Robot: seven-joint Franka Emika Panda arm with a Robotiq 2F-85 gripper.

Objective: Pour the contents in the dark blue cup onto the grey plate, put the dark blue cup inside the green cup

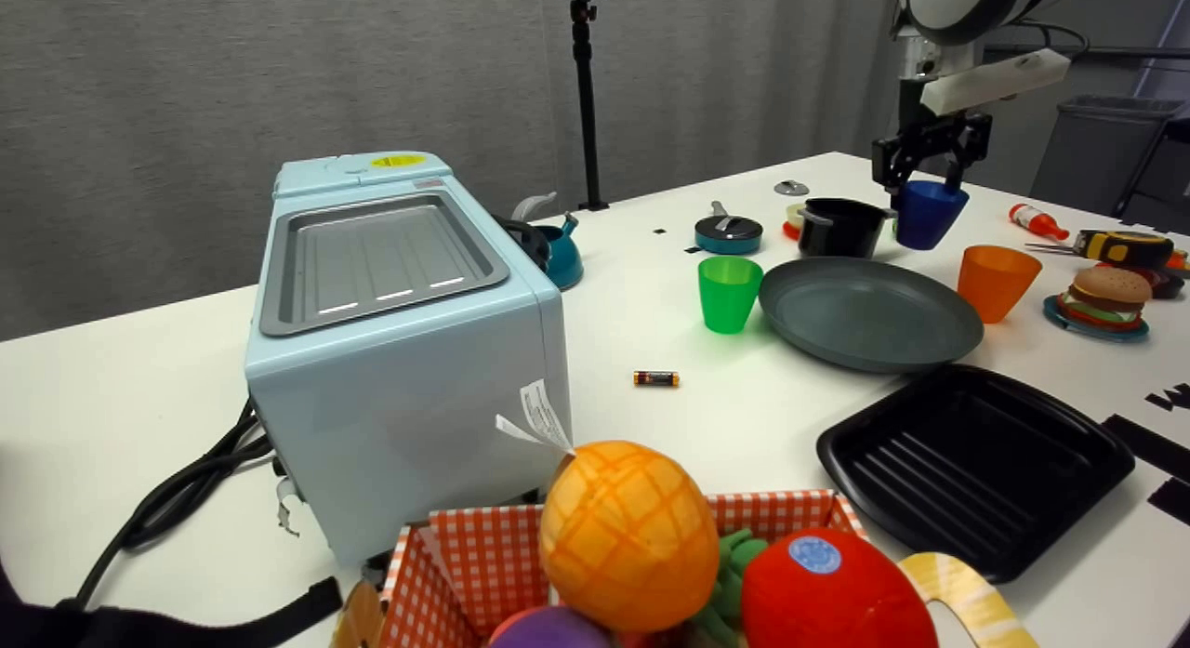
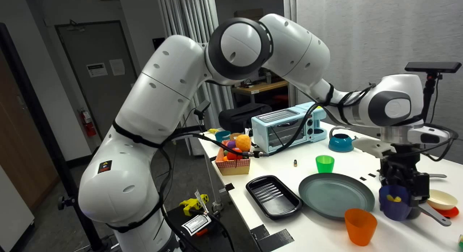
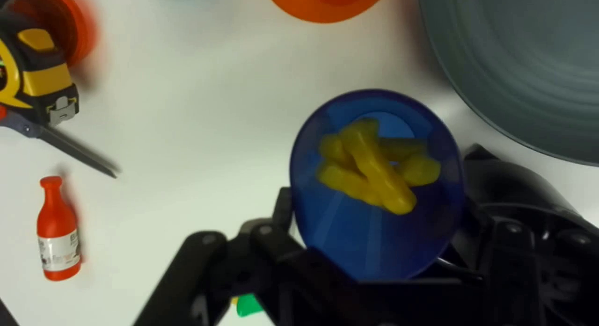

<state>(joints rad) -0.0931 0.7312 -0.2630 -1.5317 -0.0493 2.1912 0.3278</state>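
Observation:
My gripper point(image 1: 925, 178) is shut on the dark blue cup point(image 1: 932, 218), with a finger on each side; the cup also shows in an exterior view point(image 2: 395, 208). The cup leans slightly and appears held above the table. In the wrist view the cup point(image 3: 369, 242) holds the contents point(image 3: 374, 169), several yellow stick-like pieces; some also show in an exterior view point(image 2: 393, 199). The large grey plate point(image 1: 869, 313) lies bare beside the held cup, also in the wrist view point(image 3: 529, 73). The green cup point(image 1: 730, 297) stands upright and open at the plate's edge point(image 2: 325, 164).
A black pot point(image 1: 841, 228) stands close beside the held cup. The orange cup point(image 1: 998, 284) stands by the plate. The black ridged tray point(image 1: 976, 467) lies on another side of the plate. A red bottle point(image 3: 58, 232), scissors point(image 3: 79, 150) and tape measure point(image 3: 40, 66) lie further off.

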